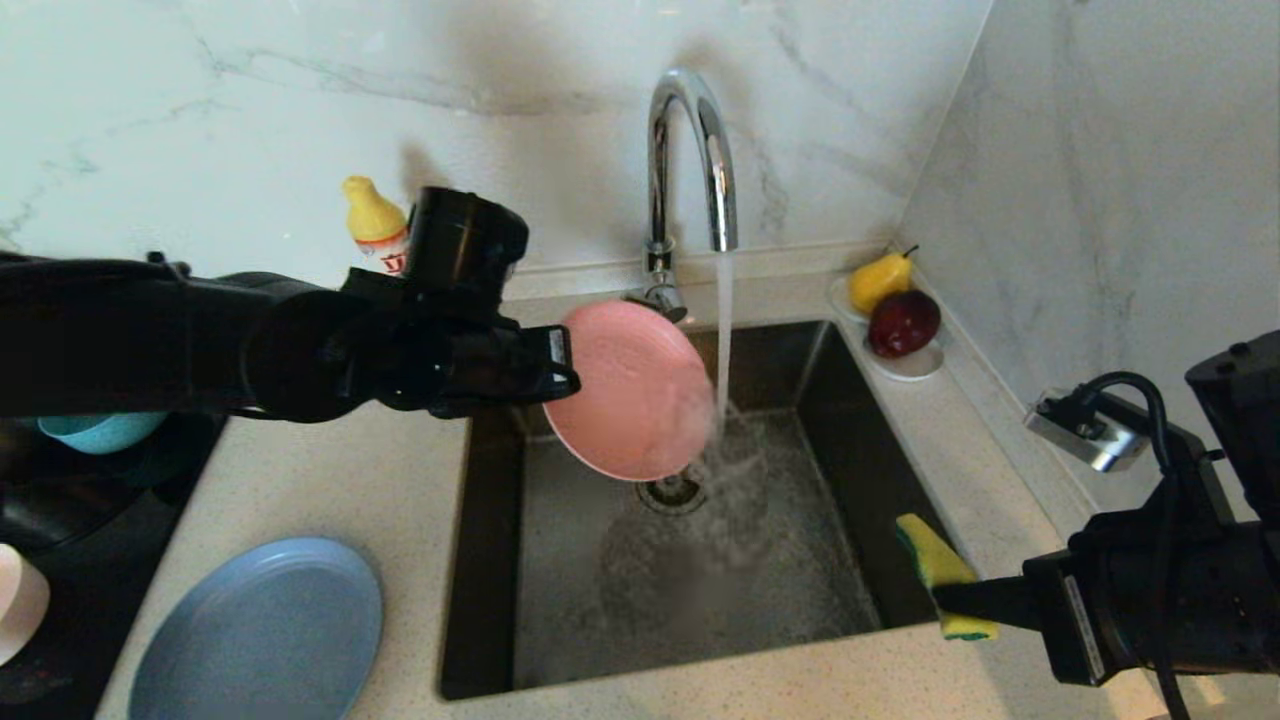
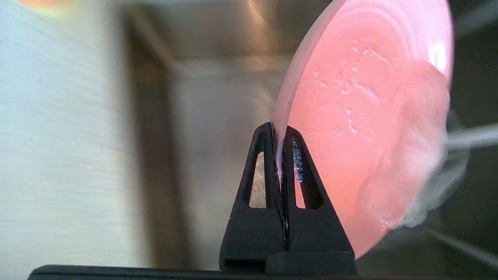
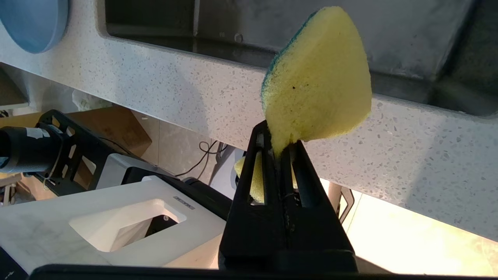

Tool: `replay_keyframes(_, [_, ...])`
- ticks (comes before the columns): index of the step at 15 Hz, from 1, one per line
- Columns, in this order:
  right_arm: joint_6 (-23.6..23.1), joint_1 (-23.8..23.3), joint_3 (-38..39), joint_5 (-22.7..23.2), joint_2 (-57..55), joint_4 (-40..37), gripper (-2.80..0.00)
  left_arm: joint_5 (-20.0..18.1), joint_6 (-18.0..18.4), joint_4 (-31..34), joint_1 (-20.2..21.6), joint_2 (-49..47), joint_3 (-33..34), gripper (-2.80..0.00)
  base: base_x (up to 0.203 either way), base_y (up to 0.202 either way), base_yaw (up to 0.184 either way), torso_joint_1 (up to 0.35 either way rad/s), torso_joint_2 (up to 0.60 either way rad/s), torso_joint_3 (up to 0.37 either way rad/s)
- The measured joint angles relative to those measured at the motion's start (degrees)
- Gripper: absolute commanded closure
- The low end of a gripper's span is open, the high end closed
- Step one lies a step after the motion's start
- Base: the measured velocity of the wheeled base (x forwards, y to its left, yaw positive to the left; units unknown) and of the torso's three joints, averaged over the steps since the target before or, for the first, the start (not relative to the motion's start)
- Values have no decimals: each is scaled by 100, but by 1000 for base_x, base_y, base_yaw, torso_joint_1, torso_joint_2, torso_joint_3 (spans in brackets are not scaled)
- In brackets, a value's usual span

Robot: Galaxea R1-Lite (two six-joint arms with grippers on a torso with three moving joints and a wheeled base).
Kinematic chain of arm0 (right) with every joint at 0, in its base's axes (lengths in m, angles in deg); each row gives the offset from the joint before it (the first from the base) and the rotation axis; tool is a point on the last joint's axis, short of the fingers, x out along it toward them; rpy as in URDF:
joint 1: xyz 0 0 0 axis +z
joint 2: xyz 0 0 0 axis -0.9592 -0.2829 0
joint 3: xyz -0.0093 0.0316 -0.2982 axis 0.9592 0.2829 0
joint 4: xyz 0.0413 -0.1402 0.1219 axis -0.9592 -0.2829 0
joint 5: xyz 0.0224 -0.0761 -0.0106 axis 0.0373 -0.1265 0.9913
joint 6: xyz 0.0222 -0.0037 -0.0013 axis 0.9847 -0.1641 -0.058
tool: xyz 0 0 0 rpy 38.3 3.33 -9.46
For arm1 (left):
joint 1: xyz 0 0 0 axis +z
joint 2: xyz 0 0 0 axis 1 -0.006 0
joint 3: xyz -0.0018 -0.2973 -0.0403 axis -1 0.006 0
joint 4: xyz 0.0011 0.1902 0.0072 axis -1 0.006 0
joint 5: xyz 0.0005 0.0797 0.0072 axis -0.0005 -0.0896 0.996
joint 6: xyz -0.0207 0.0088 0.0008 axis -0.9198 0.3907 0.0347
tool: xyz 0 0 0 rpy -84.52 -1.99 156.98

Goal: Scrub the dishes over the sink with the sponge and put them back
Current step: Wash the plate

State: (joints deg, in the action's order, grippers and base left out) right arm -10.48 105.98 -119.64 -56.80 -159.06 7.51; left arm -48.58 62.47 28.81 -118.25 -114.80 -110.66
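- Left claw (image 1: 562, 372): clamped on the rim of the pink plate (image 1: 632, 392), held tilted over the sink (image 1: 800, 560); the plate's far edge meets the tap (image 1: 690, 150) water.
- Left wrist view: plate (image 2: 369, 128) wet, far edge blurred by spray.
- Right claw (image 3: 281, 149): pinching the sponge (image 3: 317, 81) at the sink's near right corner, above the bench (image 1: 900, 680) edge.
- Blue plate (image 1: 258, 632) lies on the bench, well left of both claws, cut off in right wrist view.

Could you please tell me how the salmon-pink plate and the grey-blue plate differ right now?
The salmon-pink plate is pinched at its rim by the left hand, tilted over the steel sink; the grey-blue plate lies flat on the speckled counter. Tap water strikes the pink one; none reaches the blue one. Both are round and matte.
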Motion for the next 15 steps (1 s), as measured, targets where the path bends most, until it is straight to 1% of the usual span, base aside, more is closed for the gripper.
replay_keyframes(1, [4,0,14,2,-1,2,0,271,270,-44,20,121,11,0,0,0,0,0,0,0])
replay_keyframes(2, [7,0,22,2,0,-1,0,467,518,-150,44,252,44,0,0,0,0,0,0,0])
replay_keyframes(4, [-4,7,26,5,22,-1,0,564,1027,-514,136,497,234,0,0,0,0,0,0,0])
replay_keyframes(6, [-4,2,33,2,35,-4,0,623,1605,-1100,214,713,542,0,0,0,0,0,0,0])
replay_keyframes(7, [-2,0,41,2,35,-3,0,730,1947,-1450,243,811,700,0,0,0,0,0,0,0])
replay_keyframes(9, [-4,2,41,5,16,2,0,957,2662,-2232,294,948,997,0,0,0,0,0,0,0])
replay_keyframes(11, [-3,7,14,5,-9,8,0,1019,3213,-3048,316,1011,1276,0,0,0,0,0,0,0])
replay_keyframes(12, [-2,9,13,2,-11,2,0,1024,3396,-3425,322,1025,1402,0,0,0,0,0,0,0])
replay_keyframes(13, [-6,9,13,5,-10,3,0,1025,3446,-3670,328,1033,1475,0,0,0,0,0,0,0])
replay_keyframes(15, [-9,9,30,5,9,-3,0,1005,3370,-3695,328,1053,1543,0,0,0,0,0,0,0])
